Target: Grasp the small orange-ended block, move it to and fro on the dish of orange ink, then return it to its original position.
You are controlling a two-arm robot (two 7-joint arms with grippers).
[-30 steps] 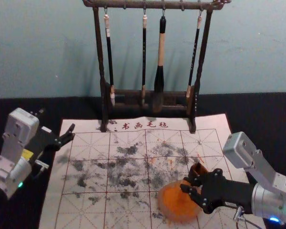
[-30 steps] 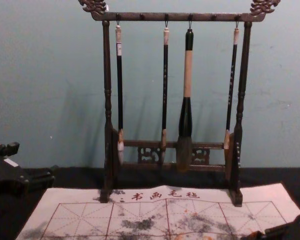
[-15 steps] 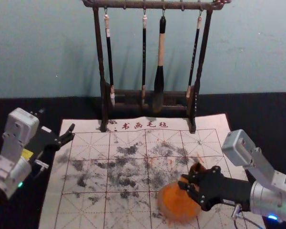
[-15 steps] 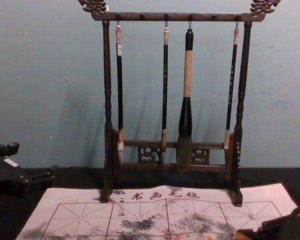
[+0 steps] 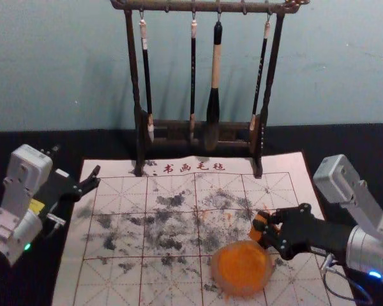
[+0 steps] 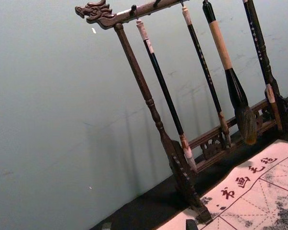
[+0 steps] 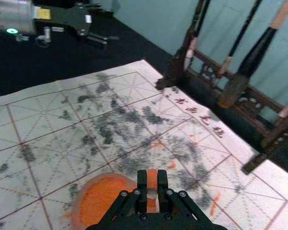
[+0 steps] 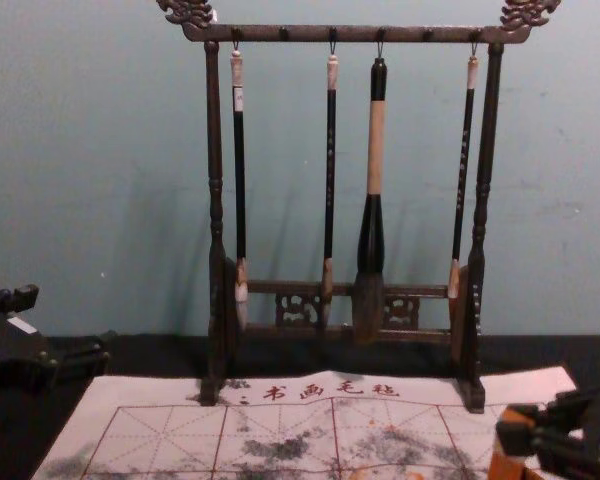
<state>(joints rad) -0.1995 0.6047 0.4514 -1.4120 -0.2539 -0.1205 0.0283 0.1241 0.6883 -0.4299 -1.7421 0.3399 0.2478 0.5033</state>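
so, right gripper (image 5: 262, 230) holds one block (image 7: 152, 179) near one dish (image 5: 216, 271); left gripper (image 5: 76, 161) apart

Four red Chinese characters (image 5: 195, 167), 书画毛毡, stand on the white mat (image 5: 281, 162).
They run in one row along the mat's far edge, between the feet of the rack (image 5: 133, 64), and read from the robot's left to its right: 书, 画, 毛, 毡. Small pale characters run down the dark shafts of the second brush from the left (image 8: 330, 200) and the rightmost brush (image 8: 462, 170), too small to read. The leftmost brush (image 8: 240, 190) bears a white label (image 8: 238, 98) near its top, its print illegible. A yellow label (image 5: 36, 206) on the left arm (image 5: 25, 226) and a white label (image 5: 62, 173) on the left gripper (image 5: 76, 164) show no legible wording.
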